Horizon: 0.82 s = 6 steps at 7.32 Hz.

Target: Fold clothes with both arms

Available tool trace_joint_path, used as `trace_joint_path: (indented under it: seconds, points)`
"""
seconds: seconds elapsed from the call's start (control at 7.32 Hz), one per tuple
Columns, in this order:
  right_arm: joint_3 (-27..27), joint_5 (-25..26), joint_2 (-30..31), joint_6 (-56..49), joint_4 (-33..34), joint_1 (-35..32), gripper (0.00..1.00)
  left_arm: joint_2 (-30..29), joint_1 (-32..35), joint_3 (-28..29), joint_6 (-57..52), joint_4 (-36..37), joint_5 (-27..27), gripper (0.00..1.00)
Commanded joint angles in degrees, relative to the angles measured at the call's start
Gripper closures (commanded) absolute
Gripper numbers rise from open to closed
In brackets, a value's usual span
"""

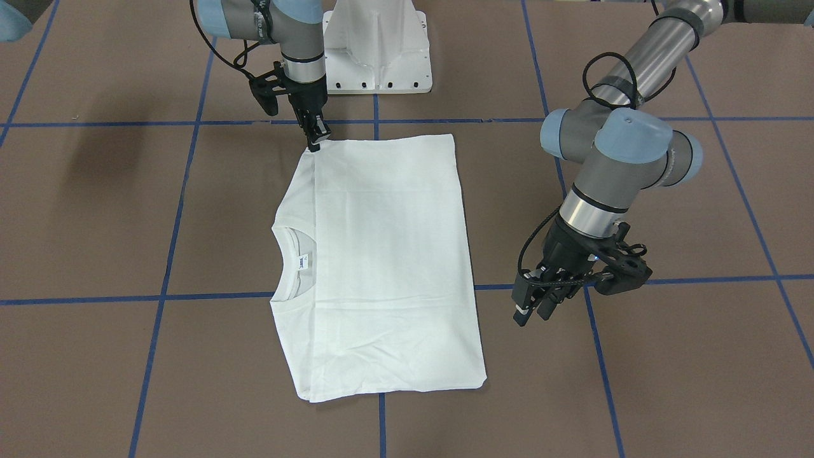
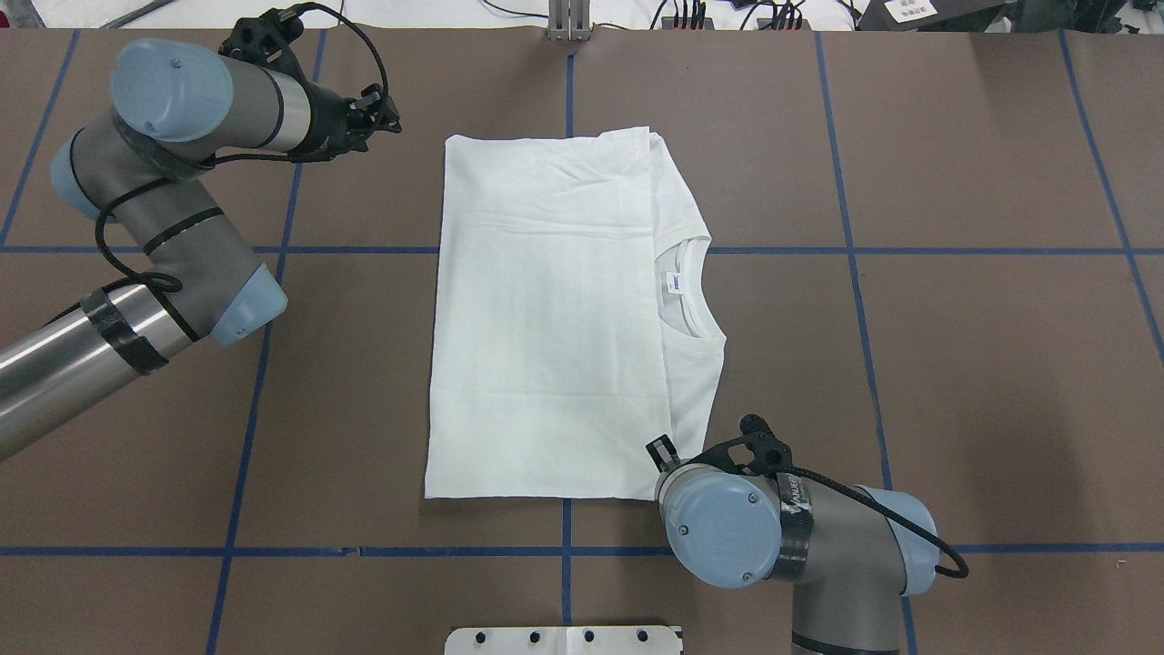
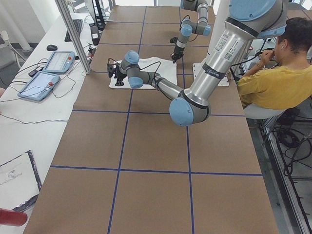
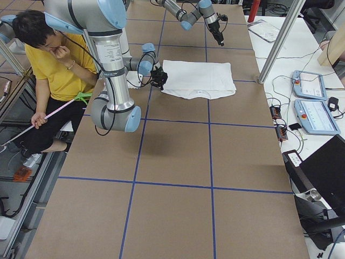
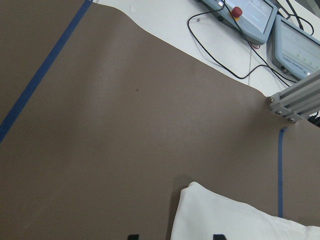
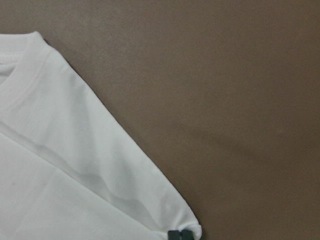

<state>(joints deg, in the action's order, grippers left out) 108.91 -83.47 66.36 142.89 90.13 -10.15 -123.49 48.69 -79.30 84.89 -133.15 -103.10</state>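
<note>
The white T-shirt [image 1: 388, 254] lies flat and folded into a rectangle on the brown table, its ribbed collar with a small label [image 1: 296, 261] facing the view's left; it also shows in the overhead view [image 2: 546, 318]. Some printed text shows. My right gripper [image 1: 315, 145] is shut on the shirt's shoulder corner nearest the pedestal, seen also in the overhead view [image 2: 662, 450] and the right wrist view [image 6: 180, 235]. My left gripper [image 1: 533, 316] hovers open and empty beside the shirt's opposite side, near its far corner [image 5: 210, 210], and shows in the overhead view [image 2: 386, 114].
The white metal pedestal [image 1: 375, 51] stands at the robot's base. Blue tape lines cross the table. A person in yellow [image 3: 273, 73] sits beside the robot. Teach pendants [image 3: 48, 73] and an aluminium post [image 2: 568, 23] stand beyond the table's far edge.
</note>
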Motion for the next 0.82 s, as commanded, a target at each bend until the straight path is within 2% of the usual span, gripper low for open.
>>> trace_joint_path:
  seconds: [0.0, 0.14, 0.27, 0.41, 0.68]
  points:
    - [1.0, -0.5, 0.1, -0.1, 1.5, -0.1, 1.0, 0.0, 0.0, -0.1, 0.0, 0.0, 0.0, 0.42]
    - [2.6, -1.6, 0.2, -0.1, 3.3, -0.2, 1.0, 0.1, -0.1, -0.9, 0.6, 0.0, 0.0, 0.42]
    - [3.3, -1.6, 0.2, -0.1, 4.4, -0.2, 1.0, 2.9, -0.7, -4.2, 4.0, 0.0, -0.1, 0.42]
    - [3.3, -1.7, 0.3, -0.1, 4.4, -0.4, 1.0, 5.9, -1.7, -9.0, 7.0, 0.0, -0.1, 0.42]
    - [3.5, -1.7, 0.4, -0.1, 4.4, -0.4, 1.0, 14.6, -9.6, -21.6, 16.2, 0.3, 1.2, 0.42]
